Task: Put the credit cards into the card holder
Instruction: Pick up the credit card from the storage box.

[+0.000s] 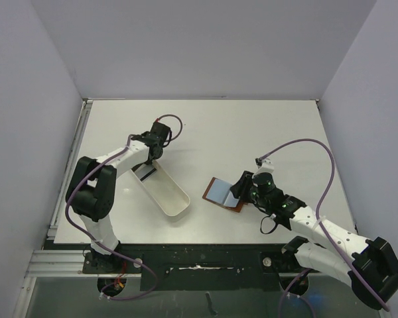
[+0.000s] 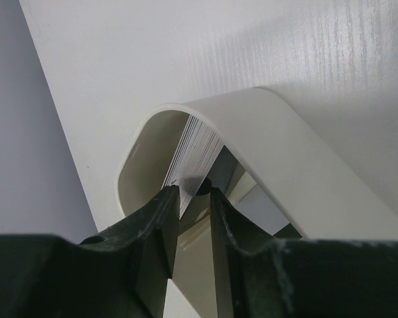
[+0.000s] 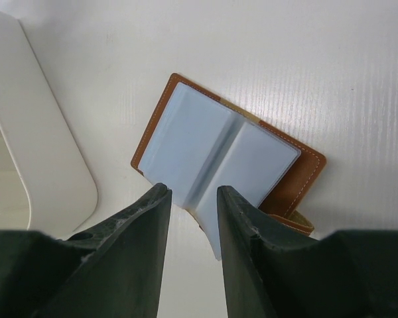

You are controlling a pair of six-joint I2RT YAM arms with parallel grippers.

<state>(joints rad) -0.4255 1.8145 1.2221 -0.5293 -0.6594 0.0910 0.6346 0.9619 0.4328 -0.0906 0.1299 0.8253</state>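
The right gripper (image 3: 194, 197) is spread, with the near edge of the card holder (image 3: 212, 149) between its fingers. The holder lies open just ahead, its spine pointing back between them. The left gripper (image 2: 196, 192), fingers nearly together, reaches into the white tray (image 2: 305, 172). A silvery card (image 2: 198, 149) stands at its fingertips; whether it is pinched I cannot tell.

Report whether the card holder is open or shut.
Open: the card holder lies spread flat, both pale inner sleeves facing up, brown cover showing around them.
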